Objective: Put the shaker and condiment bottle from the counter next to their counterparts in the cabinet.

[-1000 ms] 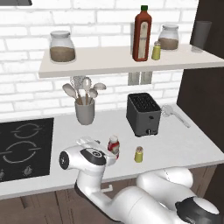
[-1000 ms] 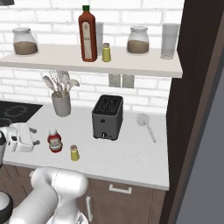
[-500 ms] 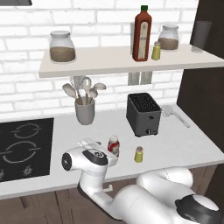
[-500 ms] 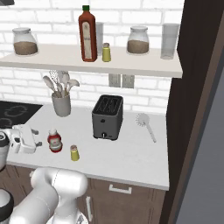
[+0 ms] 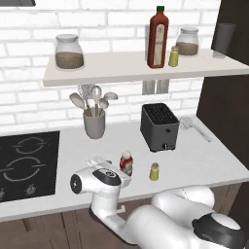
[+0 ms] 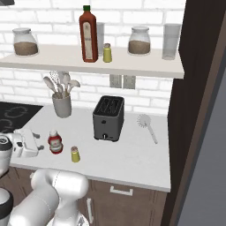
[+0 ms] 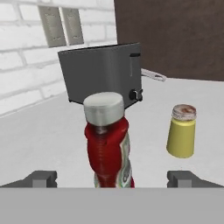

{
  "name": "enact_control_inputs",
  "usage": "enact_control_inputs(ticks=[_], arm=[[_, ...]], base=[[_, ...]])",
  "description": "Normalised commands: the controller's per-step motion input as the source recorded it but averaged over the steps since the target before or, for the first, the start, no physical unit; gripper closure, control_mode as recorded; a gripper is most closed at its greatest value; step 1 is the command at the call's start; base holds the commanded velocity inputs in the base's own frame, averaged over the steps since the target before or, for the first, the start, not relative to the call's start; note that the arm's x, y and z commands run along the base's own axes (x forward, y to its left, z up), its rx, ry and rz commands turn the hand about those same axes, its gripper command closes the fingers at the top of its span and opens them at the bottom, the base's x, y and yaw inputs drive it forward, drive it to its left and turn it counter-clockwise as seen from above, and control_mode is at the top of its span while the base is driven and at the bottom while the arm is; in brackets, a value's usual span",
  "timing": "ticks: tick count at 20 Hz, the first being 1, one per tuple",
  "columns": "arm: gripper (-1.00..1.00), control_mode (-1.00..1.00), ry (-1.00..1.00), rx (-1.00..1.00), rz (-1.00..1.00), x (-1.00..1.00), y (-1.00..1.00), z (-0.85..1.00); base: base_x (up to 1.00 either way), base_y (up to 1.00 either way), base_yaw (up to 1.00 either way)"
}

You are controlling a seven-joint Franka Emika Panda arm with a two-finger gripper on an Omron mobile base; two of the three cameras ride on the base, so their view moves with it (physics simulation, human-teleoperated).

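The small red condiment bottle [image 5: 126, 162] with a white cap stands on the counter [image 5: 204, 160], and the yellow-olive shaker [image 5: 154, 171] stands just to its right. My gripper [image 5: 121, 174] is low at the counter's front, just left of the bottle, and open. In the hand view the bottle [image 7: 107, 140] stands close and centred between the two spread fingertips [image 7: 41, 178], untouched, with the shaker [image 7: 181, 131] off to the right. On the white shelf [image 5: 112, 70] stand the tall dark-red bottle [image 5: 158, 36] and the twin shaker [image 5: 173, 57].
A black toaster [image 5: 158, 126] sits behind the bottle, a grey utensil holder [image 5: 94, 121] to its left and a whisk [image 5: 192, 127] to its right. The cooktop [image 5: 26, 163] is at the left. Two glass jars [image 5: 69, 51] [image 5: 187, 41] and a glass [image 5: 223, 39] share the shelf.
The hand has crept a little closer to the red bottle. Bottle and shaker have stayed put.
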Motion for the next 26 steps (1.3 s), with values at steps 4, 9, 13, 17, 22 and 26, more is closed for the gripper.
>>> enact_control_inputs(ticks=[4, 9, 13, 17, 22, 26], arm=[[-1.00, -1.00, 0.00, 0.00, 0.02, 0.08, 0.00, -0.08], [-1.00, -1.00, 0.00, 0.00, 0.01, 0.13, -0.01, -0.05], [-1.00, -1.00, 0.00, 0.00, 0.01, 0.14, 0.00, -0.05], [-1.00, -1.00, 0.00, 0.00, 0.00, 0.09, 0.00, -0.03], [-1.00, -1.00, 0.01, 0.00, 0.00, 0.05, 0.00, -0.01], [-1.00, -1.00, 0.00, -0.01, 0.00, 0.00, -0.01, 0.00]], base=[[0.00, 0.00, 0.00], [0.00, 0.00, 0.00], [0.00, 0.00, 0.00], [0.00, 0.00, 0.00], [0.00, 0.00, 0.00], [0.00, 0.00, 0.00]])
